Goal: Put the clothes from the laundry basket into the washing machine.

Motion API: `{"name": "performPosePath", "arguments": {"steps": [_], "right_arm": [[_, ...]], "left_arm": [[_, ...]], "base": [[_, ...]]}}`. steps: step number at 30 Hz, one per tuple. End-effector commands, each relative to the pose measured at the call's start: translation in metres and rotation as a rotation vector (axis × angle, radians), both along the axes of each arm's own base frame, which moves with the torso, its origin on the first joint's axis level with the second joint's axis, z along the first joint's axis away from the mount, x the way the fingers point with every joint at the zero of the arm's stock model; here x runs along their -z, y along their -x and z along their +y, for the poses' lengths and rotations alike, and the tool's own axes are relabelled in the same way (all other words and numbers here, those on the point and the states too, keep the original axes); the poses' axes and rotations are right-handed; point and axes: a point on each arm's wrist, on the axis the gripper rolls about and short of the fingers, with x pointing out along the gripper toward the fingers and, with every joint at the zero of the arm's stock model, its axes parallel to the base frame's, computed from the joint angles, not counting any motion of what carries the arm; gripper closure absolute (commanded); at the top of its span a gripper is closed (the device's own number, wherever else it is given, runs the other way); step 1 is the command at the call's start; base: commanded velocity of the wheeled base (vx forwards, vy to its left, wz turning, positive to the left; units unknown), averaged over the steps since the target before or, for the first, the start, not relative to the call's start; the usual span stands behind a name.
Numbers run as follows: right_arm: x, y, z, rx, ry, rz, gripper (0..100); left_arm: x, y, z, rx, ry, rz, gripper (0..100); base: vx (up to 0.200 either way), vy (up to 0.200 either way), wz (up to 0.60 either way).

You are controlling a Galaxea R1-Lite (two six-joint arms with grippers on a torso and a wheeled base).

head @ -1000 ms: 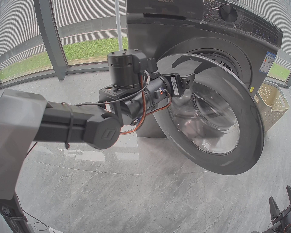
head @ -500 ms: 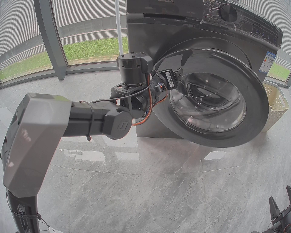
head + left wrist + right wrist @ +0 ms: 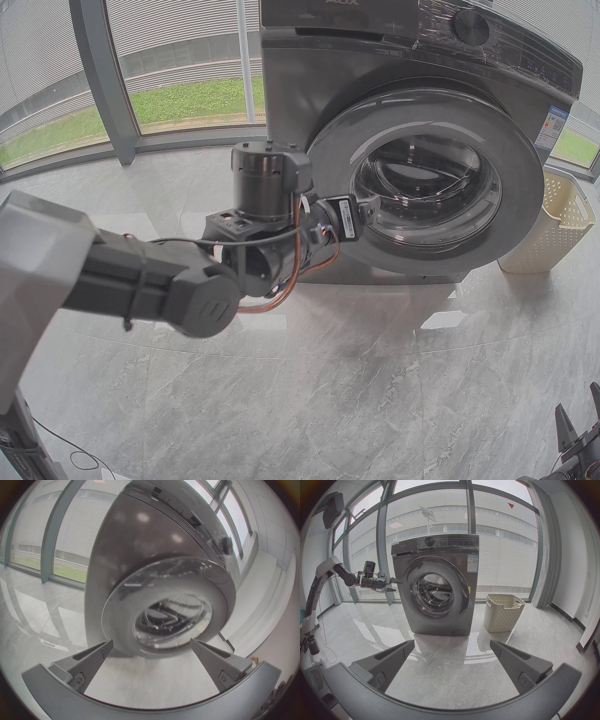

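Observation:
The grey washing machine (image 3: 350, 69) stands ahead, and its round glass door (image 3: 431, 187) lies against the front. My left gripper (image 3: 369, 205) is at the door's left edge, a little off it; its fingers (image 3: 106, 647) are open with nothing between them. The cream laundry basket (image 3: 562, 225) stands on the floor right of the machine, and no clothes show above its rim (image 3: 504, 598). My right gripper (image 3: 451, 645) is open and empty, low and well back from the machine (image 3: 437, 586), at the head view's lower right (image 3: 576, 400).
Glossy grey tile floor (image 3: 325, 387) stretches wide between me and the machine. Tall windows with a grey pillar (image 3: 103, 81) run behind and to the left. In the right wrist view my left arm (image 3: 347, 577) stretches in from the left toward the door.
The door swung from partly open to shut against the machine's front. My left arm followed it toward the machine, then dropped lower. The right gripper stayed still.

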Motion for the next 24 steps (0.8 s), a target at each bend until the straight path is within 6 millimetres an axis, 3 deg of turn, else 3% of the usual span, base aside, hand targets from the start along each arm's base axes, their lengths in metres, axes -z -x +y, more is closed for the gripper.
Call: {"name": "performPosePath", "arguments": {"steps": [1, 2, 3, 5, 7, 8, 13, 18, 21, 24], "right_arm": [[0.005, 0.0, 0.0, 0.0, 0.0, 0.001, 0], [0.005, 0.0, 0.0, 0.0, 0.0, 0.001, 0], [0.005, 0.0, 0.0, 0.0, 0.0, 0.001, 0], [0.005, 0.0, 0.0, 0.0, 0.0, 0.001, 0], [0.005, 0.0, 0.0, 0.0, 0.0, 0.001, 0], [0.005, 0.0, 0.0, 0.0, 0.0, 0.001, 0], [0.005, 0.0, 0.0, 0.0, 0.0, 0.001, 0], [0.005, 0.0, 0.0, 0.0, 0.0, 0.001, 0], [0.005, 0.0, 0.0, 0.0, 0.0, 0.001, 0], [0.005, 0.0, 0.0, -0.002, 0.0, 0.001, 0]], "left_arm": [[-0.019, 0.112, 0.078, 0.097, -0.046, 0.01, 0], [-0.019, 0.112, 0.078, 0.097, -0.046, 0.01, 0], [-0.01, 0.136, 0.107, 0.108, -0.082, 0.007, 0], [-0.005, 0.16, 0.137, 0.099, -0.099, -0.021, 0], [-0.004, 0.17, 0.151, 0.087, -0.096, -0.035, 0], [0.002, 0.186, 0.173, 0.059, -0.101, -0.058, 0], [0.02, 0.228, 0.222, -0.024, -0.084, -0.127, 0], [0.051, 0.26, 0.257, -0.17, -0.137, -0.184, 0], [0.07, 0.275, 0.269, -0.263, -0.187, -0.187, 0], [0.078, 0.289, 0.276, -0.332, -0.176, -0.222, 0]], "base": [[0.0, 0.0, 0.0], [0.0, 0.0, 0.0], [0.0, 0.0, 0.0], [0.0, 0.0, 0.0], [0.0, 0.0, 0.0], [0.0, 0.0, 0.0], [0.0, 0.0, 0.0], [0.0, 0.0, 0.0], [0.0, 0.0, 0.0], [0.0, 0.0, 0.0]]}}
